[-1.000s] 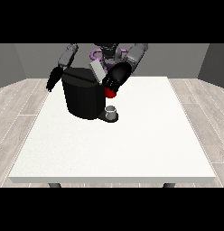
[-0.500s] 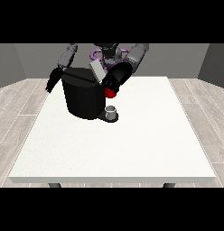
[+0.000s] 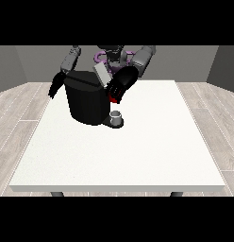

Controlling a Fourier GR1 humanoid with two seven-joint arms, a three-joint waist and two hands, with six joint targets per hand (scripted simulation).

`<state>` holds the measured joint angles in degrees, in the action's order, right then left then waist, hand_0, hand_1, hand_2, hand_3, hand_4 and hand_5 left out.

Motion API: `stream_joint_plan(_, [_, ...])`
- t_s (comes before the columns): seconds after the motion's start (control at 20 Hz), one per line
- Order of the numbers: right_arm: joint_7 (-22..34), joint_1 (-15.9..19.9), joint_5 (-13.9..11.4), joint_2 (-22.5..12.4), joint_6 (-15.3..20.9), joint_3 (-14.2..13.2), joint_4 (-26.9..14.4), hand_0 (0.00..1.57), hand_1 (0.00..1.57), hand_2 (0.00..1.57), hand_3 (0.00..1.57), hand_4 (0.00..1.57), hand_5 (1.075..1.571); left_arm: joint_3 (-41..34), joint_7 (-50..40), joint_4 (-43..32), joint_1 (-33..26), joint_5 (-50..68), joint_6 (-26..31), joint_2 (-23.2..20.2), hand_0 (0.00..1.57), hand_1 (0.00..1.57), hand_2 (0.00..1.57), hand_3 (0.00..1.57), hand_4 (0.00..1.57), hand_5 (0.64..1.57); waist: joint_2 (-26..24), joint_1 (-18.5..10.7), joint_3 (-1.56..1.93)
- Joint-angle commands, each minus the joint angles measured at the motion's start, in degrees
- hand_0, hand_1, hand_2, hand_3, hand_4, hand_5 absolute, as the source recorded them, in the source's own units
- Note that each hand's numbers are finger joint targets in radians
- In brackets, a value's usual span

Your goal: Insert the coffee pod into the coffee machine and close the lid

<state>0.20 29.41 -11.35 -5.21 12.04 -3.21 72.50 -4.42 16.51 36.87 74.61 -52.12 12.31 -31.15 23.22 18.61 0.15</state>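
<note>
At the upper left of the frame you see the black coffee machine (image 3: 88, 101) standing on the white table (image 3: 137, 151), its grey lid (image 3: 102, 74) tilted up. Just to its right, the hand at the view's right (image 3: 121, 83) sits against the machine's top corner, above a red thing at the machine (image 3: 112, 99); you cannot tell how its fingers lie. Below, a small grey cup (image 3: 116, 116) stands on the machine's base. The hand at the view's left (image 3: 55, 87) hangs beside the machine's left wall, fingers pointing down, holding nothing you can make out. The pod does not plainly show.
</note>
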Motion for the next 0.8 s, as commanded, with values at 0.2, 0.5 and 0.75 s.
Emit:
stream_joint_plan(0.2, [1.01,0.28,-0.12,0.44,-0.28,0.66,0.84,0.00,0.00,0.00,0.00,0.13,1.571,-1.11,0.95,-1.76,0.10,-0.78,-2.00,-1.26,0.00,0.00,0.53,0.45,0.00,1.571,-0.09,0.38,-0.14])
stream_joint_plan(0.5, [0.26,-4.92,1.20,0.79,-1.41,0.10,-1.46,0.00,0.00,0.00,0.00,0.00,1.571,-0.49,-0.94,-1.73,-3.53,-0.60,0.69,1.19,0.00,0.00,0.22,0.15,0.00,1.571,-7.37,-2.58,-0.12])
stream_joint_plan(0.75, [-1.37,-11.06,1.00,3.52,0.05,0.89,-4.09,0.00,0.00,0.00,0.00,0.00,1.571,0.11,-3.37,-1.33,-10.09,1.26,2.79,8.28,0.00,0.00,0.00,0.00,0.00,1.571,-15.80,-7.64,-0.13])
